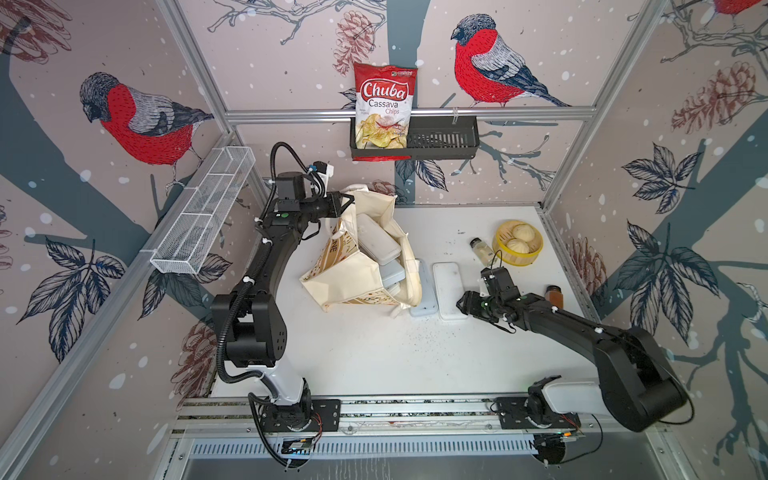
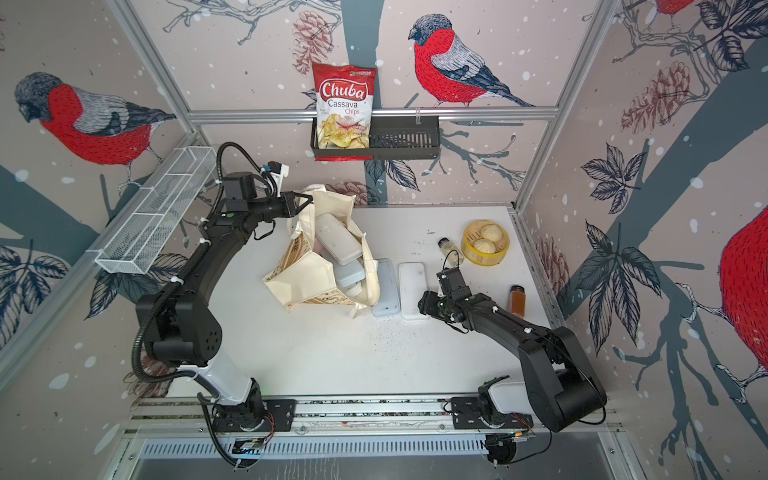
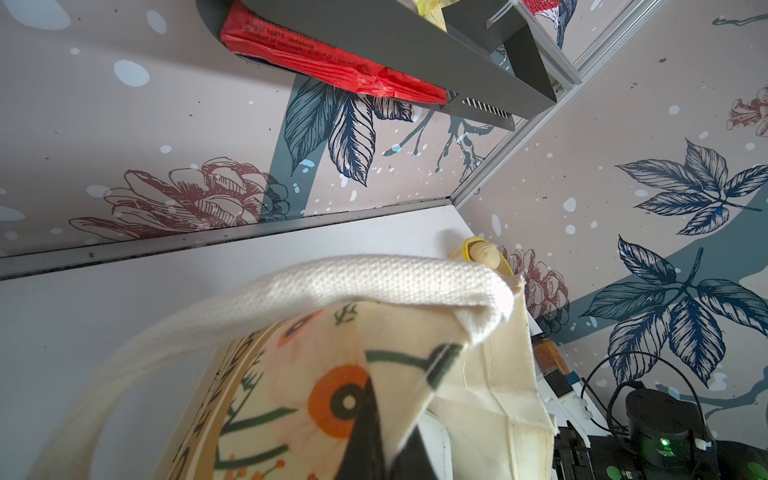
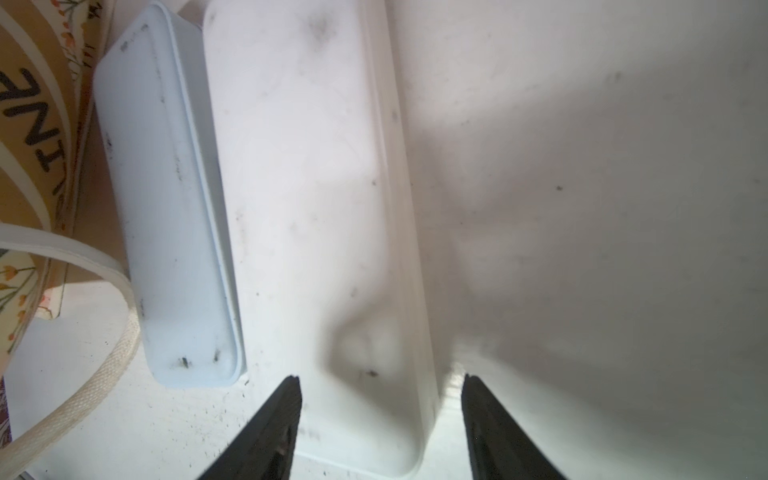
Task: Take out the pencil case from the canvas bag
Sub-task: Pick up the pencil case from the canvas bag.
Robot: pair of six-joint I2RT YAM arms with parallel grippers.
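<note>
Canvas bag [image 1: 353, 274] slumped soft on the table [image 1: 374, 353], its rim pinched shut in the left gripper [image 1: 348, 198]; inside we saw a white pencil case [image 1: 376, 237] atop a bluish case [image 1: 392, 272]. Outside, just beside the bag, lay a blue case [image 1: 424, 299] and a white case [image 1: 448, 286], whose right edge the right gripper [image 4: 380, 378] straddled, jaws spread. We judged the cases stiff, light, slick: take them across the width.

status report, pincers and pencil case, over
Left pincer shut on canvas bag rim. Right pincer open, astride right edge of white pencil case on table. Blue case alongside.
</note>
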